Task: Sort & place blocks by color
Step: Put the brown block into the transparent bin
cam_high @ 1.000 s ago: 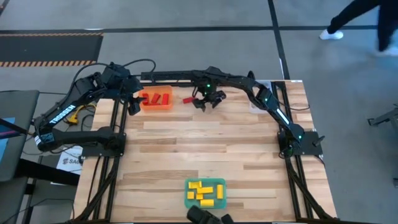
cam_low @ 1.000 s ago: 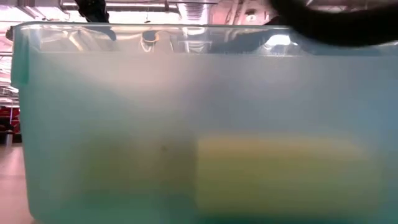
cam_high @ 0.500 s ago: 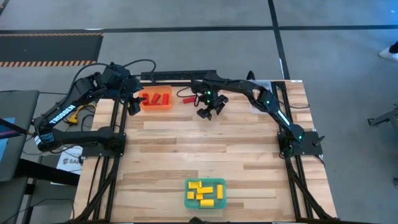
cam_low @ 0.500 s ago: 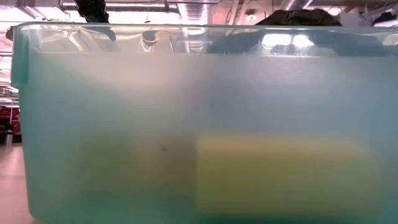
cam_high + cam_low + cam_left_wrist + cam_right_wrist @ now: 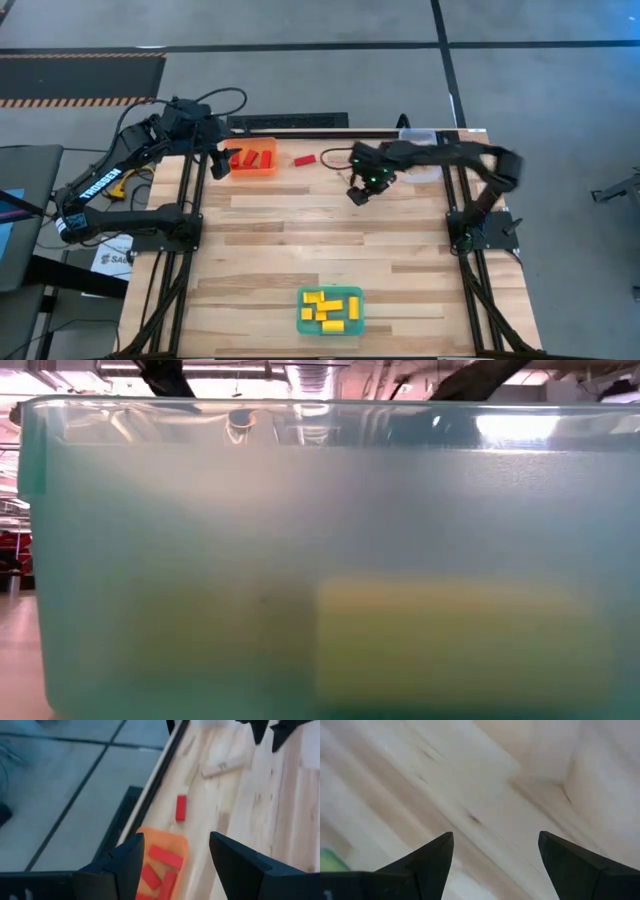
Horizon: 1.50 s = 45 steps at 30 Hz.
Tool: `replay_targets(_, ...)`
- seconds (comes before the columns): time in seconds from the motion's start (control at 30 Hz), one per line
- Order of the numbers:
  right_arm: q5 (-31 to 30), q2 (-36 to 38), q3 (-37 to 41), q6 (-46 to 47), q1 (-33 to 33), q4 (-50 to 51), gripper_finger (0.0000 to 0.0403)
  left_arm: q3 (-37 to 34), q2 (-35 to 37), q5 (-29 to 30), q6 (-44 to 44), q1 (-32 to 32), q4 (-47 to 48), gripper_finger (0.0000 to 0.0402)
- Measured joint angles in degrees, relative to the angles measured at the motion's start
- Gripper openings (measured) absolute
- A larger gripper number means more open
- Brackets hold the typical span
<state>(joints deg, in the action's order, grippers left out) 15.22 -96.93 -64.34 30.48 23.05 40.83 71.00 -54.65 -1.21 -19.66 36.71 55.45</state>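
A loose red block (image 5: 304, 158) (image 5: 181, 807) lies flat on the wood near the table's far edge, just right of the orange tray (image 5: 252, 168). Several red blocks (image 5: 255, 158) (image 5: 161, 857) lie in that tray. Near the front edge, the teal tray (image 5: 303, 322) holds several yellow blocks (image 5: 328, 308). My left gripper (image 5: 215, 166) (image 5: 176, 840) hovers open at the orange tray's left side. My right gripper (image 5: 360, 190) (image 5: 496, 835) hangs open over bare wood, to the right of the loose red block, with nothing between its fingers.
A clear tray (image 5: 420, 150) (image 5: 225, 760) stands at the far right corner. The low view is filled by the teal tray's wall (image 5: 200, 510), with a yellow blur (image 5: 450, 630) behind it. The table's middle (image 5: 330, 240) is bare wood.
My right gripper has swung from beside the loose red block toward the table's right edge and a little toward the near edge, staying open. The red block has stayed where it lay.
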Motion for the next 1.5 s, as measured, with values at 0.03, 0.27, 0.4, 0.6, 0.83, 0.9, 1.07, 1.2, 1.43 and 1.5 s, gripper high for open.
replay_targets(0.03,-1.6,2.5,1.6,1.1,-0.5,-3.6,0.0317,0.0,-0.2,-0.2,0.0,0.0,-1.3,0.0212)
replay_targets(0.27,-21.5,4.3,3.6,-1.5,-2.1,-14.9,0.0317,0.0,-2.9,-5.6,2.1,0.0,-6.4,0.0212)
replay_targets(0.4,-21.6,-0.4,3.7,-2.3,-1.5,-14.6,0.0317,0.0,-4.7,-6.5,2.7,0.0,-5.8,0.0212)
replay_targets(0.6,-22.4,-8.1,2.7,-2.9,-1.6,-16.8,0.0317,0.0,-6.0,-6.3,2.8,0.1,-5.5,0.0212)
replay_targets(0.83,-23.7,-13.7,-0.8,-3.3,-2.6,-16.5,0.0315,0.0,-7.1,-6.0,3.2,0.4,-6.1,0.0212)
replay_targets(0.9,-24.3,-14.6,-1.5,-3.3,-3.5,-15.0,0.0305,0.0,-7.3,-6.0,3.7,0.4,-5.7,0.0212)
replay_targets(1.07,-25.8,-15.0,-1.7,-3.3,-5.2,-12.6,0.0224,0.0,-7.3,-5.7,3.8,0.4,-5.9,0.0212)
replay_targets(1.2,-23.4,-11.7,-1.3,-3.8,-5.1,-9.5,0.0112,0.0,-7.3,-5.3,3.7,0.4,-5.9,0.0212)
replay_targets(1.43,-24.4,2.8,-1.4,-5.1,-0.7,-1.1,0.0103,0.0,-7.3,-5.0,3.7,0.4,-5.9,0.0212)
replay_targets(1.5,-27.1,6.9,-1.2,-5.1,1.5,3.8,0.0103,0.0,-7.3,-5.0,3.8,0.4,-5.8,0.0212)
